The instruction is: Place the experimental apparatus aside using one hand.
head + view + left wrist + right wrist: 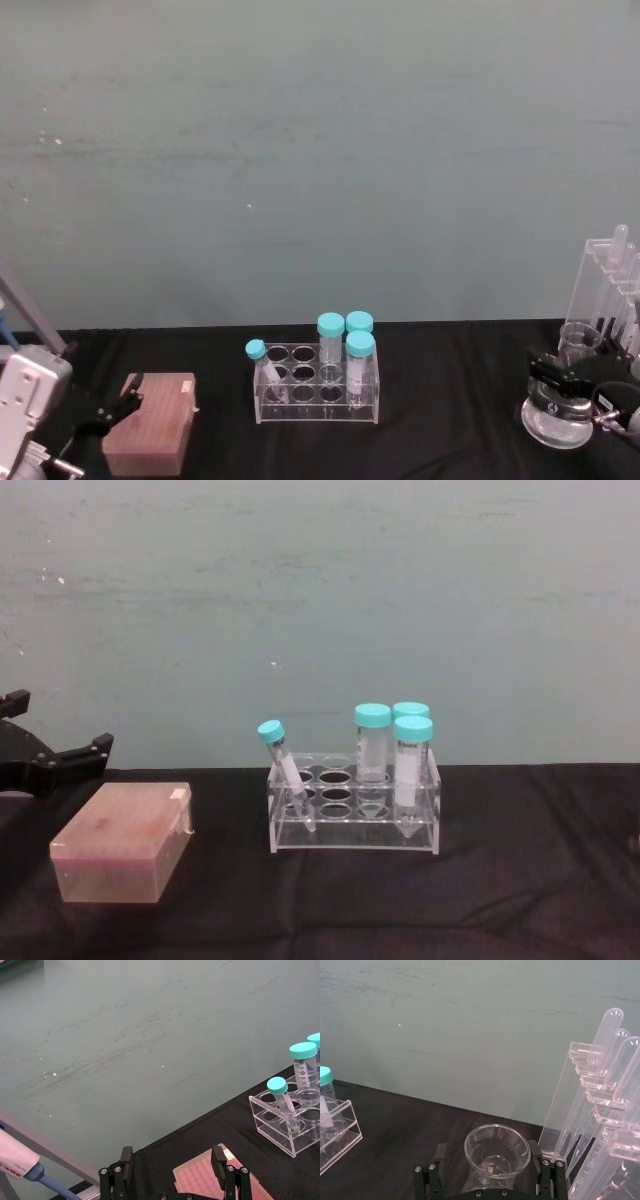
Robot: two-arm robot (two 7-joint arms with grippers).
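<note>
Here your right gripper (562, 388) sits at four o'clock on the bench (450, 400), fingers spread either side of the flask (555, 415) neck, not yet clenched, ready to carry it aside. Left gripper (115, 412) idles released at eight o'clock.

A pink tip box (122, 842) sits left of a clear tube rack (353, 815).

Clear acrylic tube rack (318, 385) centre of black-covered table (450, 400), four teal-capped tubes (360, 345) in it (one tilted, left end). Pink lidded tip box (150, 423) well left of rack. Clear conical flask (556, 412) far right, tall acrylic pipette stand (612, 290) just behind.
</note>
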